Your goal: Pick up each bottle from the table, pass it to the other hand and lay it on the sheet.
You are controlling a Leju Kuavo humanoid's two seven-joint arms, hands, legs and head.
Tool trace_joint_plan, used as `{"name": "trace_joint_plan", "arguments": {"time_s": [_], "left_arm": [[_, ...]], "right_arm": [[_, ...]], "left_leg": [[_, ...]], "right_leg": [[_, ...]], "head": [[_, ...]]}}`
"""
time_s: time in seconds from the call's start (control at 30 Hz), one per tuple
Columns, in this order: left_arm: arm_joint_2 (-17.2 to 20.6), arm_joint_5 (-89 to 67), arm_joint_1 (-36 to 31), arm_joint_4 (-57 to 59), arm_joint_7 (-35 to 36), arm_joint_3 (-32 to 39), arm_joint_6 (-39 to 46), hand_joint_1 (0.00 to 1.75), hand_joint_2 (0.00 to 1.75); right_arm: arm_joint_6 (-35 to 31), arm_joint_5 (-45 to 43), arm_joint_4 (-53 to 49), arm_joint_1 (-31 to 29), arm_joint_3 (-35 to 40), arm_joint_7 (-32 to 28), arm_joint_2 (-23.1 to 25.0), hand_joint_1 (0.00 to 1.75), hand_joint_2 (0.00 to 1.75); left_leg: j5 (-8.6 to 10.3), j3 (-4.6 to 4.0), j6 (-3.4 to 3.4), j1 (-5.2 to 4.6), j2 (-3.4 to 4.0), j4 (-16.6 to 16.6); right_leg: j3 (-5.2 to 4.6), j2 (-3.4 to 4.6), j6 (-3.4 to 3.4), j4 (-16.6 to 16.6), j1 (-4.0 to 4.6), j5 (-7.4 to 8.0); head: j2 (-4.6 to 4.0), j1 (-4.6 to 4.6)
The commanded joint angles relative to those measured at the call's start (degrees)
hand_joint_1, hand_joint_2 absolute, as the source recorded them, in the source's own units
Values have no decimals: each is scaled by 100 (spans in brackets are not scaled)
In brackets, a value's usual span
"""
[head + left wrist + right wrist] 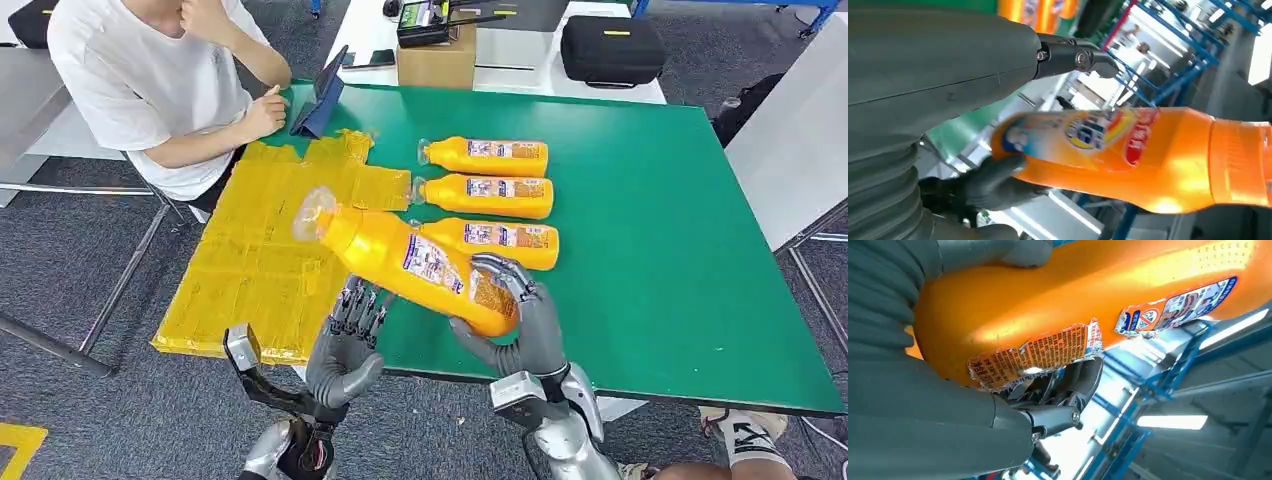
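In the head view we see the right hand (520, 325) at lower centre of the frame, its fingers wrapped around the base end of an orange bottle (410, 265), which it holds lifted and tilted, the pale cap end pointing to the upper left over the edge of the yellow sheet (260, 265). The left hand (350, 345) sits just below the bottle's middle, palm up with its fingers spread and reaching toward the underside; we cannot tell whether they touch it, and they hold nothing. In the right wrist view the bottle's torn label (1038, 357) lies against the dark fingers. Three more bottles (490, 195) lie on their sides in a row on the green table (680, 250), near the centre of the frame, caps toward the sheet. A person in a white shirt (140, 80) sits at the upper left beside a dark tablet (322, 100).
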Motion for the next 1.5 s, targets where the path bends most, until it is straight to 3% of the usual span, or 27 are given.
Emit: {"name": "trace_joint_plan", "arguments": {"time_s": [0.03, 0.1, 0.2, 0.5, 1.0, 1.03, 1.07, 1.17, 1.27, 1.5], "left_arm": [[149, -281, -270, -221, -272, -29, 65, 0, 175], [100, -277, -315, -324, -244, 22, 93, 0, 175], [95, -432, -285, -482, -338, 44, 203, 0, 175], [96, -434, -256, -493, -339, 52, 218, 0, 175], [100, -292, -304, -331, -360, -90, -104, 2, 175], [99, -239, -304, -326, -363, -71, -158, 72, 175], [101, -169, -303, -319, -346, -62, -225, 175, 175], [104, -133, -295, -324, -329, -46, -299, 175, 175], [105, -52, -276, -368, -381, -59, -483, 175, 175], [109, 3, -256, -361, -349, -65, -623, 175, 175]], "right_arm": [[274, -59, 180, -107, 783, 41, 147, 164, 175], [251, -64, 309, -148, 836, 85, 196, 171, 175], [279, -101, 408, -131, 885, 111, 220, 166, 175], [337, -138, 463, -121, 929, 122, 223, 173, 175], [607, -149, 975, -277, 1229, 293, 318, 166, 175], [615, -148, 992, -272, 1228, 295, 320, 169, 175], [628, -157, 1003, -268, 1223, 297, 320, 169, 175], [682, -190, 1024, -260, 1221, 306, 323, 136, 175], [744, -221, 1047, -277, 1214, 328, 344, 0, 175], [795, -289, 974, -319, 1130, 387, 358, 0, 175]], "left_leg": [[-18, 38, -13, 9, 16, -2], [-14, 30, -12, 8, 12, 0], [-9, 22, -9, 8, 10, -1], [-15, 37, -10, 7, 10, -5], [-9, 28, -7, 6, 6, -6], [-14, 41, -10, 9, 10, -8], [-8, 29, -7, 5, 5, -7], [-14, 41, -10, 8, 10, -8], [-8, 26, -8, 7, 5, -6], [-13, 37, -9, 8, 11, -5]], "right_leg": [[35, 8, -18, -3, 11, -14], [28, 5, -16, -1, 10, -11], [20, 5, -13, -3, 10, -6], [36, 4, -15, -6, 9, -12], [28, 1, -11, -9, 7, -7], [42, 3, -15, -12, 11, -11], [29, 0, -11, -9, 7, -7], [41, 3, -16, -11, 10, -11], [27, 0, -12, -8, 8, -7], [36, 4, -14, -7, 9, -11]], "head": [[0, 0], [0, 0], [0, -2], [0, -2], [0, 0], [0, -2], [0, 0], [0, 0], [0, 0], [0, -2]]}}
